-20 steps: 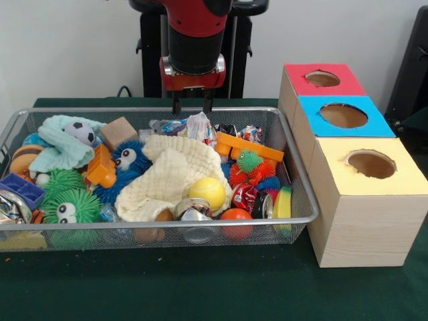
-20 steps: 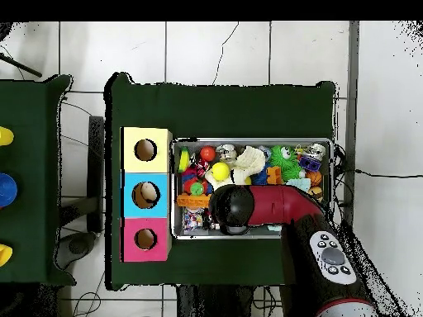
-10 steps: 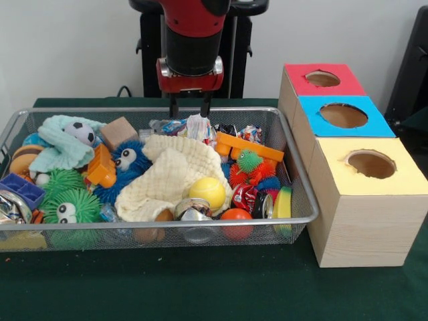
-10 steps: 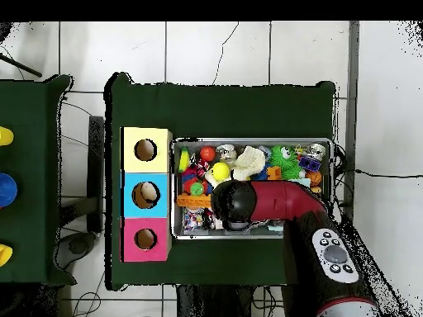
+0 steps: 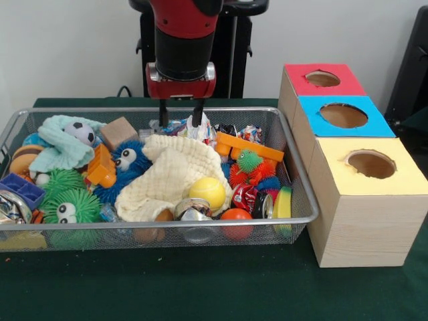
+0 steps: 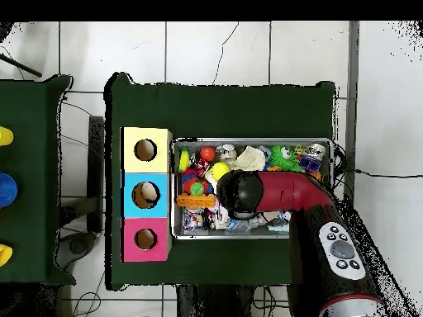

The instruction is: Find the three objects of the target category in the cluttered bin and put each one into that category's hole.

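Above the bin's far edge we hang our tool, fingers apart and empty, over crumpled wrappers, likely hunting targets among clutter, with the holed boxes waiting beside.

Dark green table covering, white tiled floor, second green table bearing yellow and blue items at its edge
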Controlling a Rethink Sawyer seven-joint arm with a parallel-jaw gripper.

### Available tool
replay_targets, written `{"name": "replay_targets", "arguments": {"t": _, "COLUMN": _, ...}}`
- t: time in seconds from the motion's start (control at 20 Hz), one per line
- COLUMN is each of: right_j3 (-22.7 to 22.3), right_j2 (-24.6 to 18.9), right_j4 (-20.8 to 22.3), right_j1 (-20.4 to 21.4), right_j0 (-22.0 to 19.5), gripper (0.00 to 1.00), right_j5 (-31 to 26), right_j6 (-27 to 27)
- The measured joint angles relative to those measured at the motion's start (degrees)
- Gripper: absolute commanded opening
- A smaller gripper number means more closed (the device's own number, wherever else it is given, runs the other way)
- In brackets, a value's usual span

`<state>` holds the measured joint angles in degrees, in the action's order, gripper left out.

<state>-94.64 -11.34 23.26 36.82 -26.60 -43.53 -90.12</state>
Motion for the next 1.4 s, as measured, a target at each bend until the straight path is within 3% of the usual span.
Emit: {"name": "replay_targets", "arguments": {"t": 1.4, "right_j3": 1.29, "right_j2": 0.0, "right_j4": 0.01, "right_j1": -0.02, "right_j0": -1.23, "gripper": 1.0, "right_j5": 0.0, "right_j6": 0.0}}
